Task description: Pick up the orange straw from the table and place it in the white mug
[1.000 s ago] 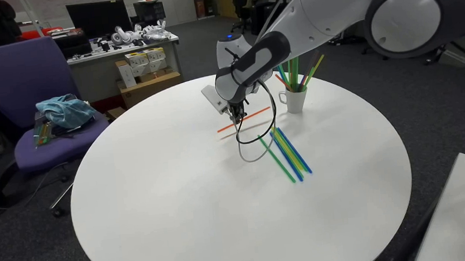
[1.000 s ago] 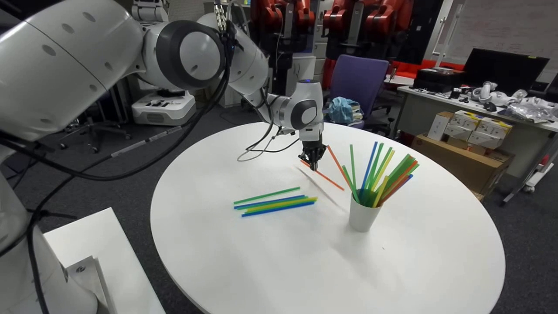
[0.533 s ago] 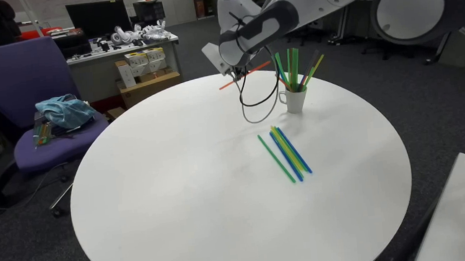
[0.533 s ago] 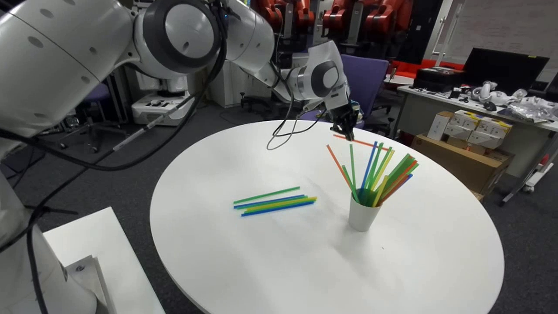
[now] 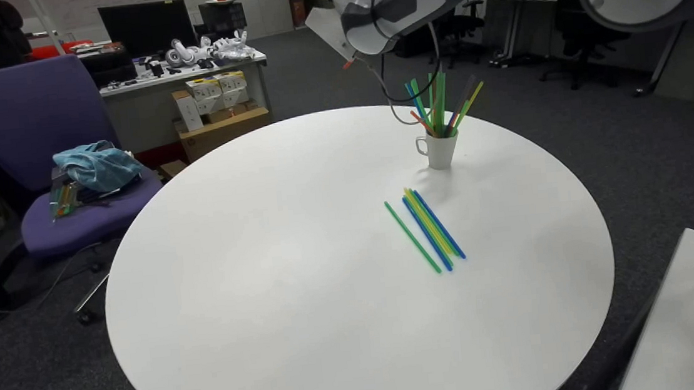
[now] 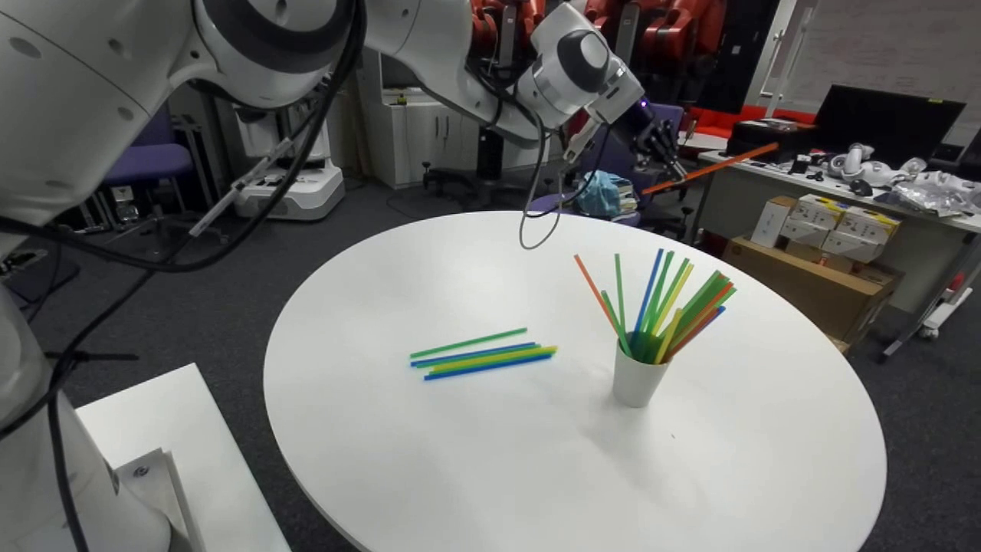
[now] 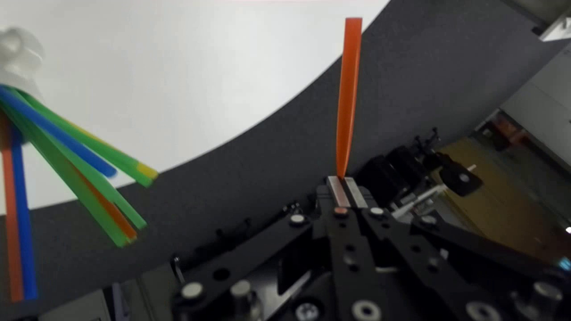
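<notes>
Carry step, by the look of it: pick done, placing not yet. Your gripper (image 7: 344, 186) has its fingers (image 7: 338, 192) pinched on the straw (image 7: 349, 89), up off the table (image 6: 490, 475). In an exterior view the straw (image 6: 713, 167) points between 2 and 3 o'clock; the mug (image 6: 638, 383) sits about 6 o'clock from the gripper, already crammed with other straws (image 6: 697, 303). Wrist view: straw juts to 12, mug near 10, partly cut off.

Next move likely calls for tipping the straw steep, one end over the mouth, then down into a gap. Packed mouth, so it may catch.

Edges: wrist view has the table's edge crossing behind the straw and floor (image 7: 267, 178) behind your fingertips, so you're probably out past it; depth is hard to judge. Bring it in high. In an exterior view the cable (image 6: 530, 248) loops at 8 o'clock from the gripper and could snag the other straws; loose straws (image 6: 494, 360) lie at 9 from the mug, and tabletop is freest at 4 to 7.
</notes>
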You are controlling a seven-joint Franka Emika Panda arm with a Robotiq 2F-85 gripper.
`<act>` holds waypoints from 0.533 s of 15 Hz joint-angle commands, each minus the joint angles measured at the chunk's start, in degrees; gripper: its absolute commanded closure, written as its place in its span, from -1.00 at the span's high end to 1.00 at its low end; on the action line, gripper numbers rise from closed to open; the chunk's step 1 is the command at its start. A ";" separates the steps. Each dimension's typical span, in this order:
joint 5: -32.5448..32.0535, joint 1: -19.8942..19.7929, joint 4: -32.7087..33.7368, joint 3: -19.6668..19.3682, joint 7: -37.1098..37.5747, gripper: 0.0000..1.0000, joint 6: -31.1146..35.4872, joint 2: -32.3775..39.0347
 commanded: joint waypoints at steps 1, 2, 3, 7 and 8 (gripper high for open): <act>-12.74 4.50 -6.13 -6.72 7.08 -1.00 4.23 -2.98; -17.11 5.72 -7.40 -8.54 9.79 -1.00 4.89 -2.93; -21.97 7.02 -8.94 -10.27 12.90 -1.00 5.19 -2.76; -40.97 12.56 -14.42 -16.12 24.71 -1.00 2.66 -2.59; -45.62 13.73 -15.89 -16.96 26.89 -1.00 1.52 -3.09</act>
